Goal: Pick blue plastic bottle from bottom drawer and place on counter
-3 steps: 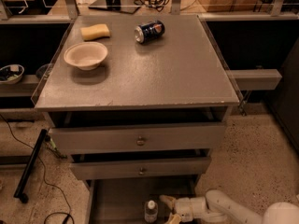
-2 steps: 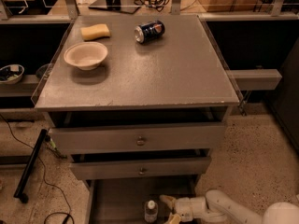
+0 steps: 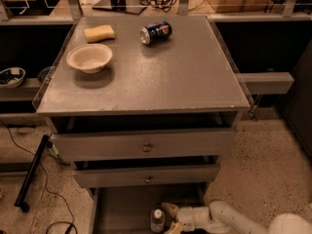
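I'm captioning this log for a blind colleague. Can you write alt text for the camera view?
An open robot gripper reaches into the pulled-out bottom drawer, just right of an upright blue plastic bottle, not yet holding it. Above, the counter carries a white bowl, a yellow sponge and a soda can lying on its side.

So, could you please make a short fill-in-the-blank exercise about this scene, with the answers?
In the bottom drawer, the blue plastic bottle has a ___ cap.
The open gripper is low in that drawer, right beside the ___.
On the counter, the soda can lies on its ___.
The bowl stands near a yellow ___.
Answers: white, bottle, side, sponge.
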`<state>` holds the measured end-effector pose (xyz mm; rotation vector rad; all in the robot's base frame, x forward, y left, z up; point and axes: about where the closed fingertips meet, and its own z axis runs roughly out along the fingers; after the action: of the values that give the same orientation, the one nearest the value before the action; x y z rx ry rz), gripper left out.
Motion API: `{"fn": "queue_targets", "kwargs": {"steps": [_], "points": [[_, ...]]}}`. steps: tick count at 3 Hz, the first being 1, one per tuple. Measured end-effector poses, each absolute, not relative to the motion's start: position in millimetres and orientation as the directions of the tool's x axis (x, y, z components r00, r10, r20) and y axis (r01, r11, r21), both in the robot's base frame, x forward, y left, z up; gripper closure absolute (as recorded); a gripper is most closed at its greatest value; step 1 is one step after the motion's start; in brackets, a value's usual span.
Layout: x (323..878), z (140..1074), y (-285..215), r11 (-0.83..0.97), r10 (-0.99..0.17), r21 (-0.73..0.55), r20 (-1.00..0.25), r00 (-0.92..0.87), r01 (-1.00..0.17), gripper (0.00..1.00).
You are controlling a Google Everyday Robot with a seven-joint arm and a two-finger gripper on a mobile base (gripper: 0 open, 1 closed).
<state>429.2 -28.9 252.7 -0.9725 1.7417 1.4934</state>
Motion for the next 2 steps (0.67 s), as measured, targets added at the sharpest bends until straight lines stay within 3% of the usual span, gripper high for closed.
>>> {"fn": "queue_targets", "kwargs": {"steps": [2], "points": [[439.8, 247.7, -12.1, 0.084, -0.089, 0.506, -0.854, -0.512, -0.859, 0.00]]}}
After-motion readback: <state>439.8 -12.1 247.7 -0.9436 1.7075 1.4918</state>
